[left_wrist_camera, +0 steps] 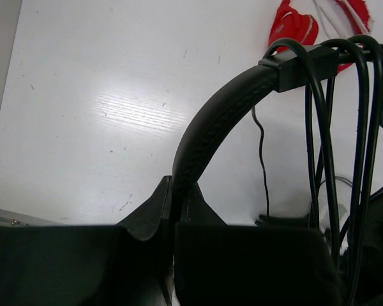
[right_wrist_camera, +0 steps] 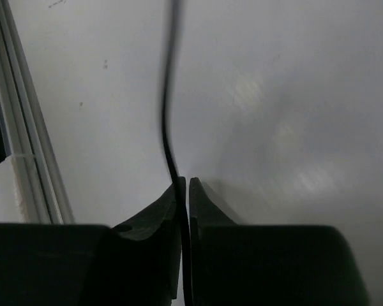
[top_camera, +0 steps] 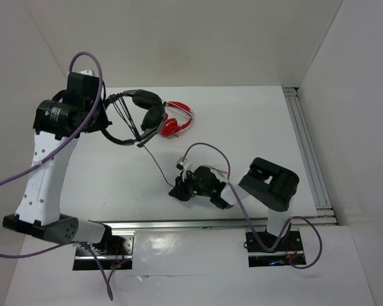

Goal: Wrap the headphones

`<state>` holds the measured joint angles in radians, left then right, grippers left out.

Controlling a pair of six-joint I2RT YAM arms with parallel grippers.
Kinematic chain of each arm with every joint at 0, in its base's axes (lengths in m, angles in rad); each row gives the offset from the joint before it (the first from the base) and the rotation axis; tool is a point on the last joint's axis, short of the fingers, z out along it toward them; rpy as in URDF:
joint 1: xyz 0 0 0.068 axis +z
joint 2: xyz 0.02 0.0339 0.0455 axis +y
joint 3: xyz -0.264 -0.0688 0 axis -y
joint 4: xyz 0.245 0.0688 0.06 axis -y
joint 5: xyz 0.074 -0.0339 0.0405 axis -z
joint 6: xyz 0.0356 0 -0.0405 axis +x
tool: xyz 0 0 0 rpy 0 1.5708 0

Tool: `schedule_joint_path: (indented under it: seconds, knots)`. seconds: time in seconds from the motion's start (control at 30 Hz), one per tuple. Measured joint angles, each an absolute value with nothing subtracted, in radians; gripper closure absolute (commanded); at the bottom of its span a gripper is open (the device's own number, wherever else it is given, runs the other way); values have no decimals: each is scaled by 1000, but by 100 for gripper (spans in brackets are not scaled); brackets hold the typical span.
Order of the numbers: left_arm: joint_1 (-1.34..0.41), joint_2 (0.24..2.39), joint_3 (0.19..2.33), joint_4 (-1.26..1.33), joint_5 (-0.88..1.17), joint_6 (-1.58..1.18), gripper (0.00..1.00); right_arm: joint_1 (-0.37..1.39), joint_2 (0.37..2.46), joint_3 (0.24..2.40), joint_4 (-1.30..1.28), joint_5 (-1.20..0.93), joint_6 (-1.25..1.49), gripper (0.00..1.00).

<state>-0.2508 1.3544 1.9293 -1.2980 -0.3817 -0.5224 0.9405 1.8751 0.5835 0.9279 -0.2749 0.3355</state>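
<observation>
Left gripper (left_wrist_camera: 176, 191) — fully closed, its two fingers clamped on the padded headband of the headphones (top_camera: 154, 116). In the left wrist view the headband rises from between the fingers and arches up and to the right. It ends at a rectangular slider block. Several loops of the thin black cable (left_wrist_camera: 321, 159) hang over the band at that block and drop straight down on the right side of the view.

In the top view the left arm stands raised over the far left of the table (top_camera: 255, 127). The headset extends from the gripper toward the right, with both earcups at the right-hand end and the band curving beneath them. Whether the earcups touch the table cannot be told.

Right gripper (right_wrist_camera: 184, 185) — jaws almost together, leaving only a narrow slot. The cable runs through this slot, pinched between the fingertips. Beyond the fingertips it leads away over the white surface and blurs at its far end. A metal rail (right_wrist_camera: 25, 140) runs along the left of that view. In the top view the right gripper sits low near the middle of the table, well apart from the headset. A single strand of cable spans from the headset down to it.

The red headphones (top_camera: 177, 121) lie on the table just beside the black earcups, on their right.
</observation>
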Motion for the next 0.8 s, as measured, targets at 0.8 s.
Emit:
schedule_joint_path:
  seconds: [0.8]
  knots:
    - [-322, 1547, 1479, -1092, -527, -608, 100, 1596, 1370, 1314, -326, 942, 194, 100]
